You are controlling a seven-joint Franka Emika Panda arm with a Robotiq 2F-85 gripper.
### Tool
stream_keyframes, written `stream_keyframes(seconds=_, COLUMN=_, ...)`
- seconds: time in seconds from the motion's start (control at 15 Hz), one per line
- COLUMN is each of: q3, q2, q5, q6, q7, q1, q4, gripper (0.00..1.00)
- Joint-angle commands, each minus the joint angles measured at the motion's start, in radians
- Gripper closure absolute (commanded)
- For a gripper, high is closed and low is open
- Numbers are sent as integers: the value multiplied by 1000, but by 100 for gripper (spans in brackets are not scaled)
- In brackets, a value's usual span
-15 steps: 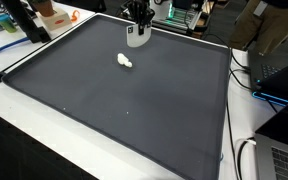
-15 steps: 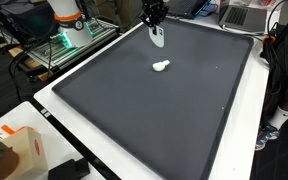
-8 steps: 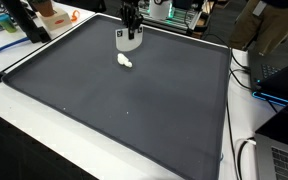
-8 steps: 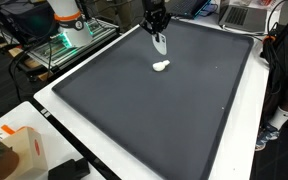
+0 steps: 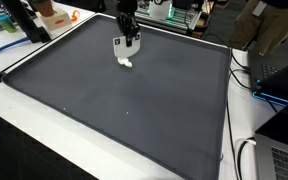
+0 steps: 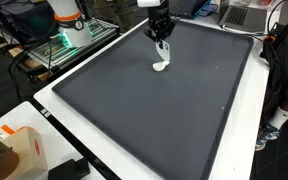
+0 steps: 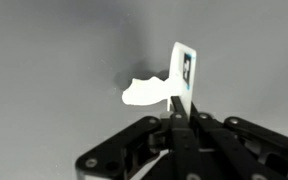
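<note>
My gripper (image 5: pixel 125 32) is shut on a thin white card (image 5: pixel 123 45) that hangs from its fingertips. It hovers right over a small white lump (image 5: pixel 127 62) lying on the dark mat (image 5: pixel 134 105), near the far edge. In both exterior views the card's lower edge is just above or touching the lump (image 6: pixel 162 68); I cannot tell which. The gripper (image 6: pixel 161 28) and card (image 6: pixel 164 50) show there too. In the wrist view the shut fingers (image 7: pixel 178 116) pinch the card (image 7: pixel 183 72) edge-on, with the lump (image 7: pixel 144 92) beside it.
The mat covers most of a white table (image 5: pixel 24 125). A white box (image 5: pixel 54 15) and blue items stand at the far corner. A laptop (image 5: pixel 284 155) and cables lie off the mat's side. A box (image 6: pixel 22 152) sits at the near corner.
My gripper has carried the card sideways and down over the mat, from beside the far edge to right over the white lump. The lump has not moved.
</note>
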State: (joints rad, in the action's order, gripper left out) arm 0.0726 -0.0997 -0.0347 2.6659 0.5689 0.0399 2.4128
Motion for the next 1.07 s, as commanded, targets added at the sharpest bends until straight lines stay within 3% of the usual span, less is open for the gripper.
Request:
stream_keyframes(seconds=0.0, q3=-17, q2=-52, q5=-27, q6=5, q7=-27, q1=17, q4=-31, gripper=99)
stream_keyframes(seconds=0.6, q3=-44, q2=-200, q5=-13, q6=-35, q7=-38, q1=34, q4=-108, gripper=99)
stream_keyframes(seconds=1.0, q3=-70, q2=-264, q5=-13, q6=-135, q7=-22, q1=40, q4=-187, gripper=99)
